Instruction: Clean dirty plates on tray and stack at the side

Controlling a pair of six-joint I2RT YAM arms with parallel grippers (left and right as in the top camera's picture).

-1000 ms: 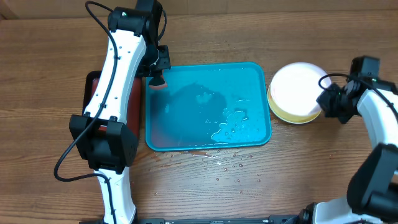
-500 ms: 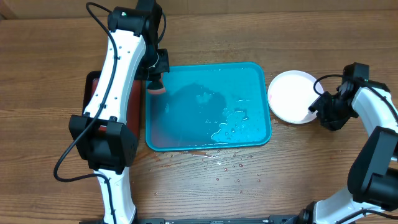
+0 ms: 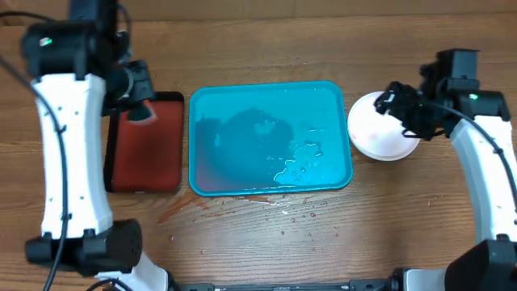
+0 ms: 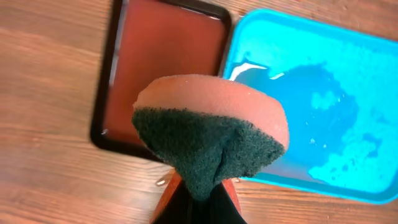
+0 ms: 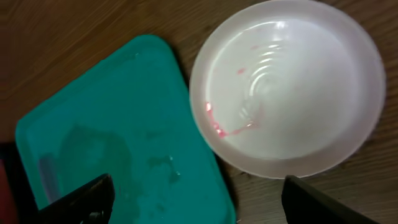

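The turquoise tray [image 3: 271,139] lies mid-table, wet and with no plates on it; its corner also shows in the right wrist view [image 5: 112,143]. One white plate [image 3: 376,136] rests on another plate just right of the tray, with water and faint red smears inside [image 5: 286,87]. My right gripper [image 3: 404,113] hovers over that plate, open [image 5: 196,202], fingers [image 5: 84,199] wide apart and holding nothing. My left gripper [image 3: 139,101] is shut [image 4: 202,202] on an orange sponge with a green scouring face [image 4: 211,130], held above the dark red tray.
A smaller dark red, black-rimmed tray [image 3: 145,141] sits left of the turquoise one [image 4: 161,68]. Water droplets spot the wood [image 3: 291,212] in front of the turquoise tray. Bare wooden table lies along the front and far right.
The left arm swung left with the sponge, from the turquoise tray's far-left corner to over the red tray. The right gripper opened, let go of the white plate and moved above it.
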